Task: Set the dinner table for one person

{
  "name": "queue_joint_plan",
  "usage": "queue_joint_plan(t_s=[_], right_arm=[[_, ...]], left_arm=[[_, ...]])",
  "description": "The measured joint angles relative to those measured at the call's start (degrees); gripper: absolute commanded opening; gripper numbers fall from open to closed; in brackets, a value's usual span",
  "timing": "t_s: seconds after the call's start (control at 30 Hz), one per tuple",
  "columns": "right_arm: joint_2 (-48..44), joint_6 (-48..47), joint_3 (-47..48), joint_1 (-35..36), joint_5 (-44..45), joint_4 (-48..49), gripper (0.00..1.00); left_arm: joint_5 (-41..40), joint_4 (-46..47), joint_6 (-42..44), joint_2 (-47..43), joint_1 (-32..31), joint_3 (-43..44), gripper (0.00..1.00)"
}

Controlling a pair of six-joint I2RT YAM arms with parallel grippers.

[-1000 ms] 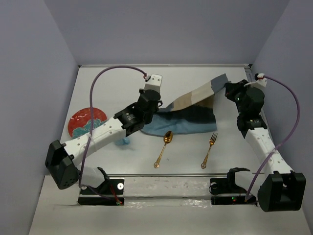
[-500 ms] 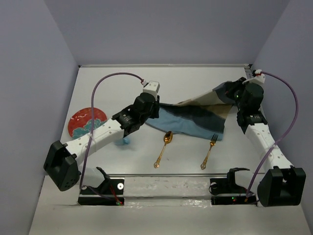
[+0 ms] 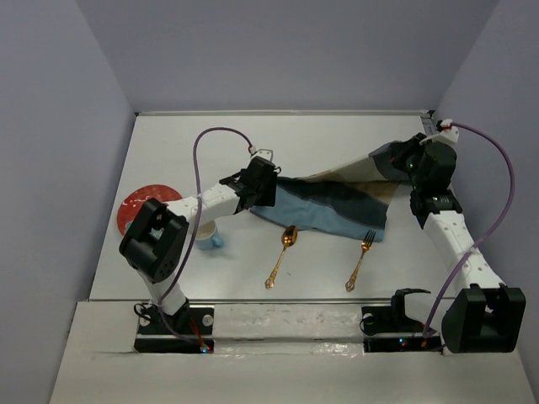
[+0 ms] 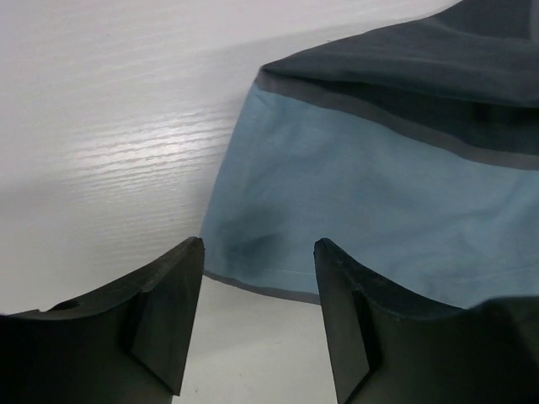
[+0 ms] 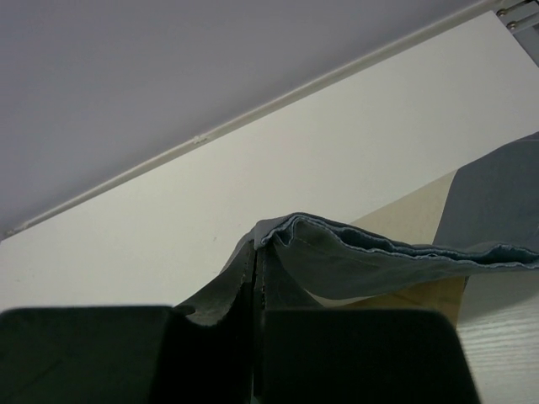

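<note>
I read the left gripper [image 4: 257,246] as spread and holding nothing, poised over the near-left corner of the striped placemat [image 4: 379,210]. The right gripper [image 5: 255,257] is pressed together, pinching the placemat's far-right corner clear of the tabletop [image 3: 194,139]. The placemat's long axis runs left to right between the 2 grippers. The white tabletop lies flat, its metal rail [image 3: 286,300] along the near edge by the arm bases; I cannot tell its long axis. 3 lavender walls [image 3: 278,50] enclose it.
</note>
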Motion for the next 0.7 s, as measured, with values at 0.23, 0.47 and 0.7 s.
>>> queue_joint_plan(t_s=[0.23, 0.47, 0.7], right_arm=[[0.52, 0.04, 0.57, -0.52, -1.4, -0.42, 0.0], [1.42, 0.07, 1.03, -0.5, -3.63, -0.68, 0.0], [1.95, 0.24, 1.03, -0.5, -5.29, -0.68, 0.0]], left_arm=[[1.92, -0.79, 0.81, 0.76, 2.34, 0.11, 0.72], [6.69, -0.9, 2.75, 4.96, 5.68, 0.81, 0.66], [8.76, -0.94, 2.95, 5.88, 6.43, 0.81, 0.53]])
